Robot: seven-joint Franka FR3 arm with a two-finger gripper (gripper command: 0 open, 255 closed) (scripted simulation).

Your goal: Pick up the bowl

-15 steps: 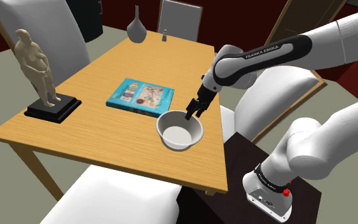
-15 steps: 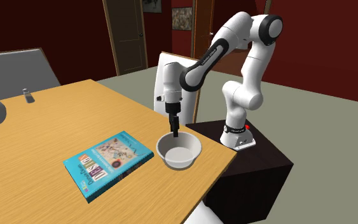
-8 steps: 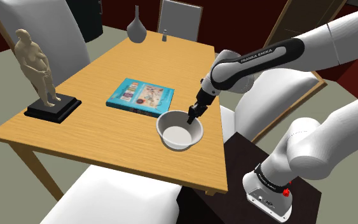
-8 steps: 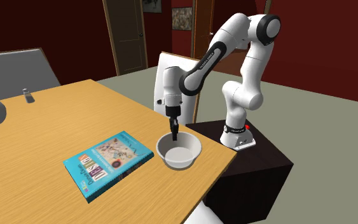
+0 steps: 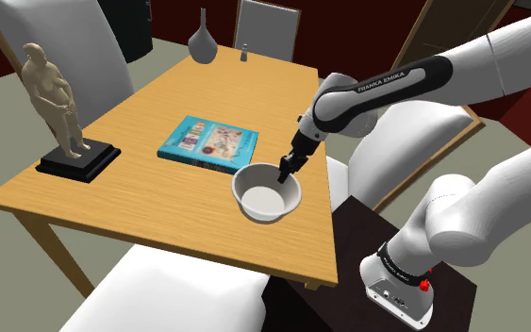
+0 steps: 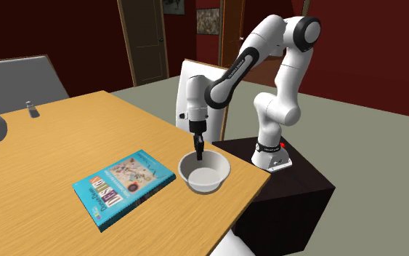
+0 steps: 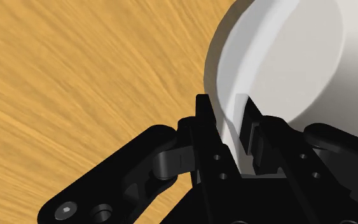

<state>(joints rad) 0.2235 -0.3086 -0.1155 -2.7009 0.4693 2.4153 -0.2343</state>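
A white bowl [image 5: 266, 193] [image 6: 205, 173] sits upright on the wooden table [image 5: 141, 123] near the edge closest to the stand. My black gripper [image 5: 283, 174] [image 6: 199, 155] comes down on the part of the bowl's rim nearest the arm. In the wrist view the gripper [image 7: 240, 137] is shut on the rim of the bowl [image 7: 285, 57]: one finger is inside the wall and the other outside, both against it. The bowl rests on the table [image 7: 75, 76].
A teal book [image 5: 207, 142] [image 6: 125, 186] lies just beyond the bowl. A tan statue [image 5: 58, 104] on a black base stands at the shoulder view's left. A grey vase [image 5: 202, 40] and a small shaker [image 5: 244, 53] stand at the far end. White chairs surround the table.
Between a second and half a second ago the fingers narrowed onto the bowl's rim and the hand shifted slightly. Since then nothing has moved; the bowl stays in place.
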